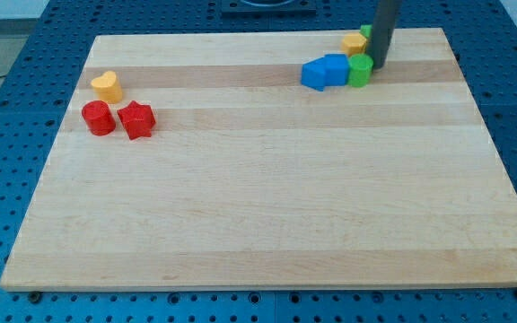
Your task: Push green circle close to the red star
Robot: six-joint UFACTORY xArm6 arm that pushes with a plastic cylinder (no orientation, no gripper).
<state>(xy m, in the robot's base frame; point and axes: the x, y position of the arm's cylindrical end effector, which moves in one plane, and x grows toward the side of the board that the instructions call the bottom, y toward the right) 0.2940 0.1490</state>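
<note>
Nr view's left: red star [136,119], red cylinder [98,117] just beside it, yellow heart [106,85] behind. No jaws on me, just rod. My tip [377,66] touches green circle [360,69] at view's top right; circle abuts blue blocks [325,72]. Beyond: yellow block [354,41], 2nd green block [365,31] partly hidden. No legible writing.

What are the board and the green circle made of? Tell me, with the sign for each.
Board: apparently pale wood, matte, with lengthwise grain and plank bands. Green circle: probably plastic or painted wood, solid even colour with a slight sheen; I cannot tell which. My tip is at its right edge.
</note>
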